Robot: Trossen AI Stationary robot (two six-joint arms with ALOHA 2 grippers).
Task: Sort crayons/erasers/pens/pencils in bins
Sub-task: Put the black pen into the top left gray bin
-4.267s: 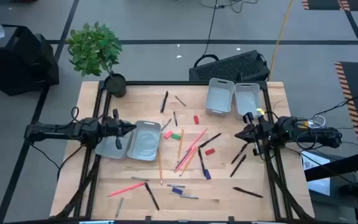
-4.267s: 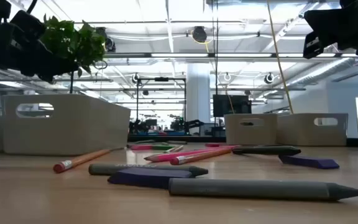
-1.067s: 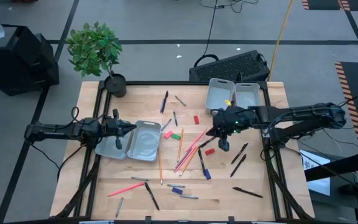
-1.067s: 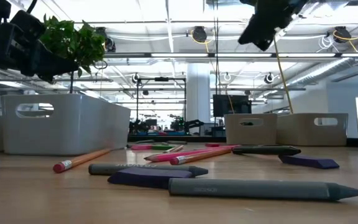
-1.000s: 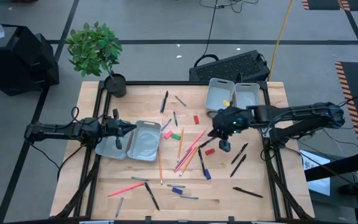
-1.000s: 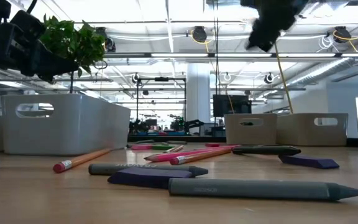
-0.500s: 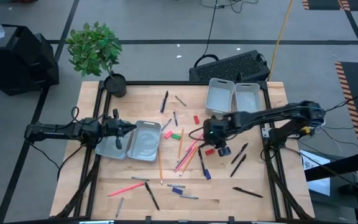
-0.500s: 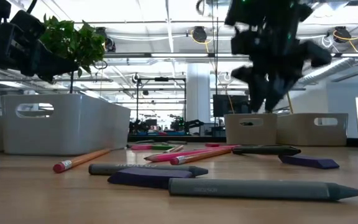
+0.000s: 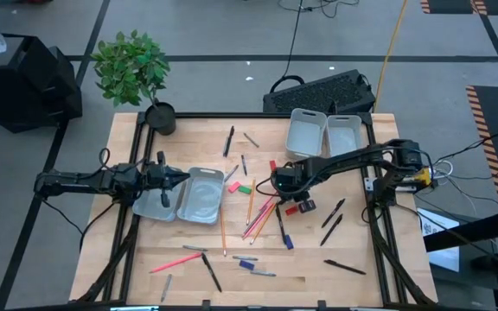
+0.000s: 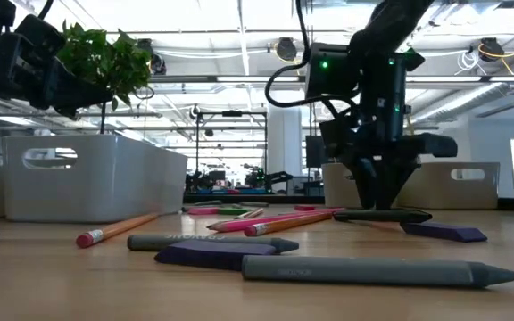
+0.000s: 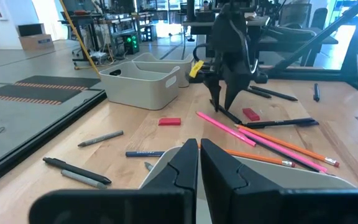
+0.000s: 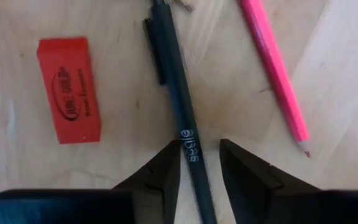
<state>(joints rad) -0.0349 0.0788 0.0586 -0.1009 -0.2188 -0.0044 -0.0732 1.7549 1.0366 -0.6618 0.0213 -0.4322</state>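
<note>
A black pen (image 12: 185, 124) lies flat on the table's middle, beside a red eraser (image 12: 70, 90) and a pink pencil (image 12: 275, 68). My right gripper (image 12: 199, 171) is open and points down at the table, with one finger on each side of the pen's barrel; in the low view it stands over the pen (image 10: 382, 215). My left gripper (image 11: 199, 163) is shut and holds nothing; it hovers over the left pair of bins (image 9: 199, 197). The right pair of bins (image 9: 322, 136) stands at the far right. Orange and pink pencils (image 9: 262, 214) lie crossed in the middle. My right gripper comes from above, pointing down, its fingers (image 12: 163, 171) standing across the black pen's barrel (image 12: 191, 149), one on each side. Whether either finger touches the barrel I cannot tell. The pen lies flat on the table.
More black pens (image 9: 331, 220) lie to the right. Crayons and a pink pencil (image 9: 175, 262) lie scattered near the front edge. A green eraser (image 9: 245, 190) lies left of my right gripper. A potted plant (image 9: 137, 73) stands at the far left corner.
My right gripper has gone from near the right bins toward the table's left and down to the table top. It has tipped to point downward and now stands over the black pen. Nothing on the table has moved.
</note>
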